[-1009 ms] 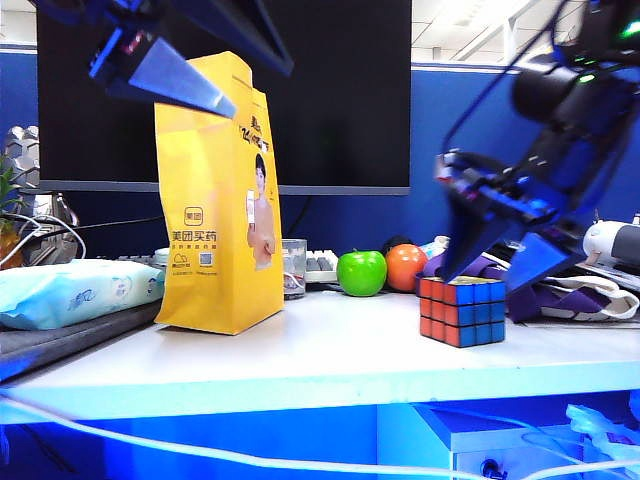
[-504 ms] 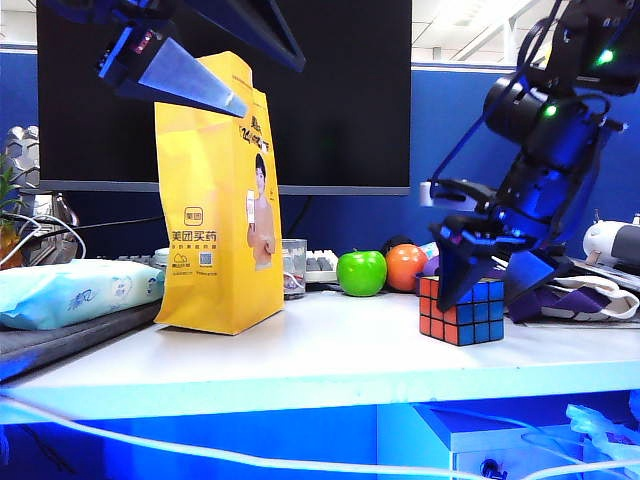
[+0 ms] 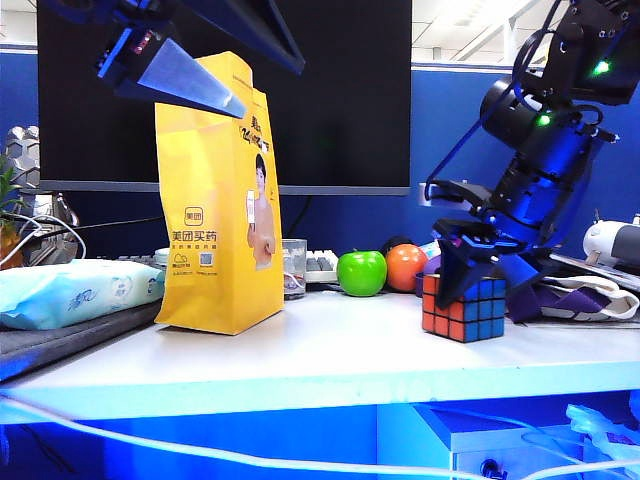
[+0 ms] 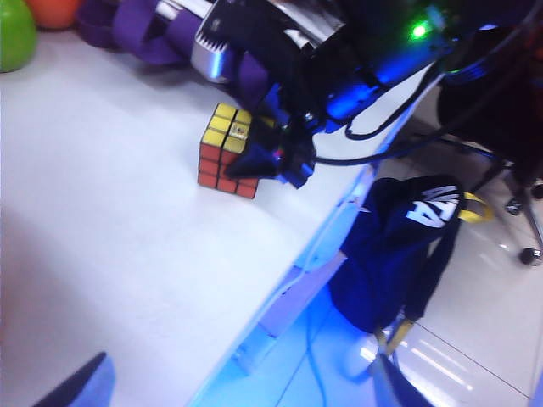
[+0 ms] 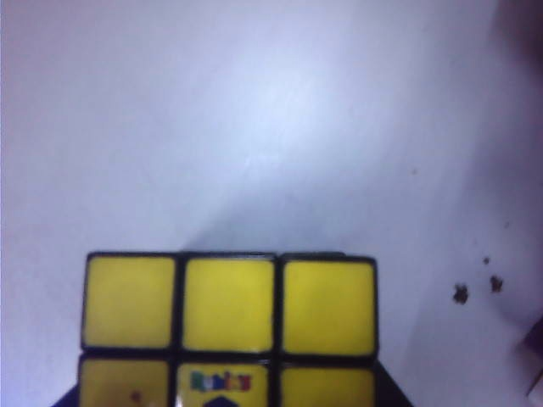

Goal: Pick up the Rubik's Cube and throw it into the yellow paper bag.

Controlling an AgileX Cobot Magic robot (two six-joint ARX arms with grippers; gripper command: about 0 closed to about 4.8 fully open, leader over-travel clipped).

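Office, desk (image 3: 330,350) with large monitor (image 3: 330,100), keyboard (image 3: 320,265), blue partition (image 3: 450,130)

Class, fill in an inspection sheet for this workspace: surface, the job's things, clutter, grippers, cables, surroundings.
Surface: white table, cube resting on it.
Job's things: Rubik's Cube right of centre; yellow paper bag upright on the left.
Clutter: green apple, orange fruit, glass, wipes pack.
Grippers: right gripper down over the cube, fingers straddling it, grip not confirmed; left gripper raised by the bag's top, open.
Cables: white cable along the table's front.
Surroundings: dark monitor, blue partition.
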